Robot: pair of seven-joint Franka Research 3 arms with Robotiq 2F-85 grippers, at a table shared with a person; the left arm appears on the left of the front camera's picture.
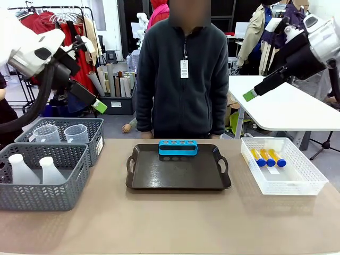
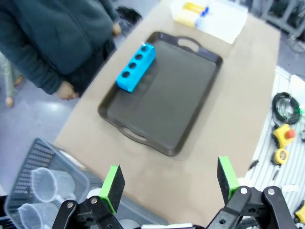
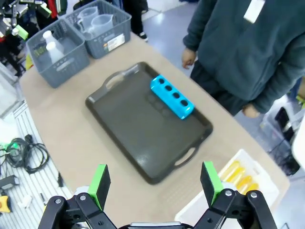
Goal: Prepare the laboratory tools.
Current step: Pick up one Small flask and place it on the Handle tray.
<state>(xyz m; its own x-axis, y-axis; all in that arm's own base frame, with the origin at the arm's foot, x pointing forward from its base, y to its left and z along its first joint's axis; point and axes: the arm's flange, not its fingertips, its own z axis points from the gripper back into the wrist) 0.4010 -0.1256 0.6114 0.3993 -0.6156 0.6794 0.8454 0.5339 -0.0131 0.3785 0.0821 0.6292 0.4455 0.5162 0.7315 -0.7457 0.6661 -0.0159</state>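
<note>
Three yellow-orange tubes (image 1: 268, 157) with blue caps lie in the white mesh basket (image 1: 297, 183) at the right. Two translucent white flasks (image 1: 32, 170) stand in the near grey basket (image 1: 48, 196), and two clear measuring jugs (image 1: 61, 133) stand in the grey basket behind it. My left gripper (image 1: 95, 105) hangs high above the left baskets, open and holding nothing (image 2: 170, 183). My right gripper (image 1: 249, 95) is raised at the upper right, also open and holding nothing (image 3: 155, 183). From there the tubes (image 3: 236, 176) lie just past its right finger.
A black handled tray (image 1: 175, 175) sits mid-table with a blue four-hole rack (image 1: 178, 147) at its far edge. A person in a dark fleece stands at the far side, hands at their sides. A white table (image 1: 297, 111) stands behind on the right.
</note>
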